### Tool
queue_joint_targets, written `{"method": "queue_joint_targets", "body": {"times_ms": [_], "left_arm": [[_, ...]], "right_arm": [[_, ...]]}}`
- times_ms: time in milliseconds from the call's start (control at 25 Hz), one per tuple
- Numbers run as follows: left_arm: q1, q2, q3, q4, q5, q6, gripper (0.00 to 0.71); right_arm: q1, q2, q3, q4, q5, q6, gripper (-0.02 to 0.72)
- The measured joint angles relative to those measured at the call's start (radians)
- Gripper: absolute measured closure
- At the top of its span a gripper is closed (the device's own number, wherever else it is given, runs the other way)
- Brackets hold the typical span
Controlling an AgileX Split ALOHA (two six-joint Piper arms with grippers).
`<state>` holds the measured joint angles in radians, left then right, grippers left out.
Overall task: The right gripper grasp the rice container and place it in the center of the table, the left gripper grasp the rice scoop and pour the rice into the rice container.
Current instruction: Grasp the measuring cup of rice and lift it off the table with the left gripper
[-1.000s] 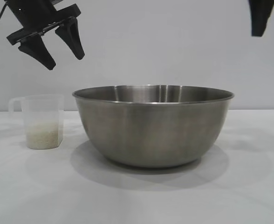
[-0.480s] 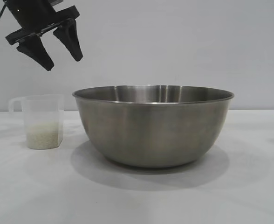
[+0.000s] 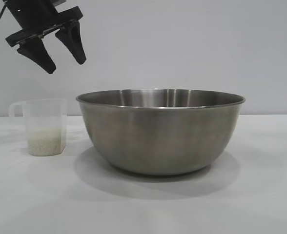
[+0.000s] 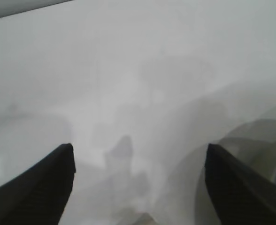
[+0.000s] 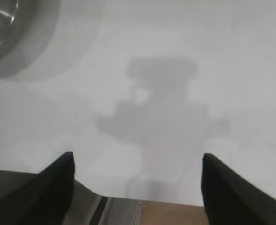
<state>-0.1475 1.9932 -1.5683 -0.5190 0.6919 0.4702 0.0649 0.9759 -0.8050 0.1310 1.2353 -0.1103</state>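
On the matte white table (image 3: 260,204), I see the round brushed-steel bowl (image 3: 160,131) at centre, the squarish clear scoop (image 3: 43,126) of pale rice (image 3: 46,142) beside it. Left gripper (image 3: 60,51) hangs above the scoop, jaws apart, empty. Right gripper (image 5: 138,187) spread over bare table.

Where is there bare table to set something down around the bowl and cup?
Bare table runs in front of the rice container and to its right. The tight spot is the narrow gap between it and the rice scoop, below the open left end effector.
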Motion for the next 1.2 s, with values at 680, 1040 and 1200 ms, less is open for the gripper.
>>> {"method": "queue_joint_targets", "body": {"times_ms": [680, 1040, 1200], "left_arm": [[0.0, 0.0, 0.0, 0.006, -0.003, 0.0, 0.193], [0.0, 0.0, 0.0, 0.007, -0.003, 0.0, 0.193], [0.0, 0.001, 0.0, 0.008, -0.003, 0.0, 0.193]], "right_arm": [[0.0, -0.824, 0.278, -0.006, -0.008, 0.0, 0.223], [0.0, -0.993, 0.282, -0.032, -0.015, 0.0, 0.223], [0.0, -0.993, 0.312, -0.036, -0.074, 0.0, 0.223]]}}
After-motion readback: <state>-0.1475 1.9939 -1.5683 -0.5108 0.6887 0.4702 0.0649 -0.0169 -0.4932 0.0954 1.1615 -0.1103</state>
